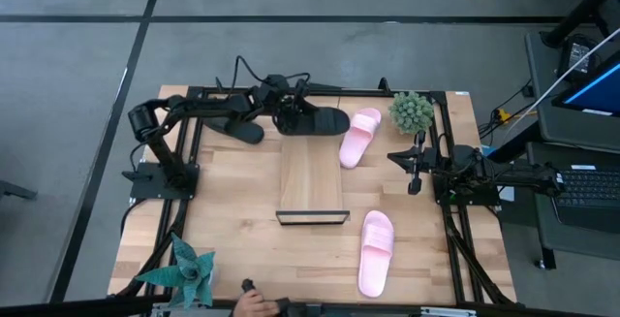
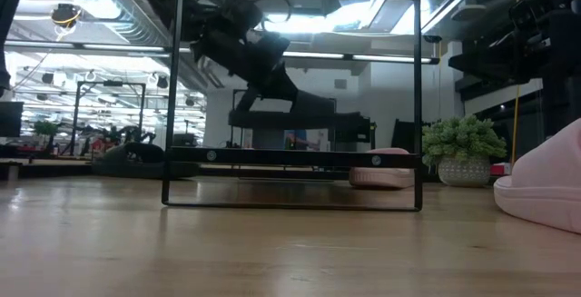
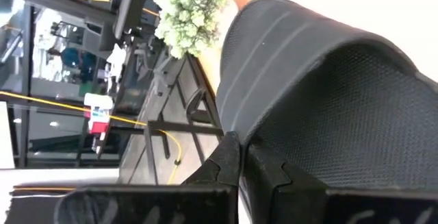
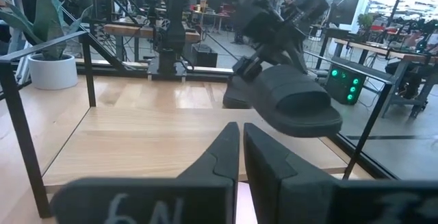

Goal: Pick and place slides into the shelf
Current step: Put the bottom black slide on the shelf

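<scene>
left claw [image 1: 291, 115]: clamped on black slide [image 1: 318, 120], lifted over shelf's far end
shelf [image 1: 311, 172]: board bare
right claw [image 1: 415, 169]: fingers together, idle at counter [image 1: 232, 230] edge

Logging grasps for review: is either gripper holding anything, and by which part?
The left gripper holds a black slide by its strap, above the shelf. The right gripper holds nothing.

Black slide [image 1: 320, 120] lifted over shelf [image 1: 312, 174] far end; pink slides [image 1: 360, 136] [image 1: 376, 252] on table.
</scene>
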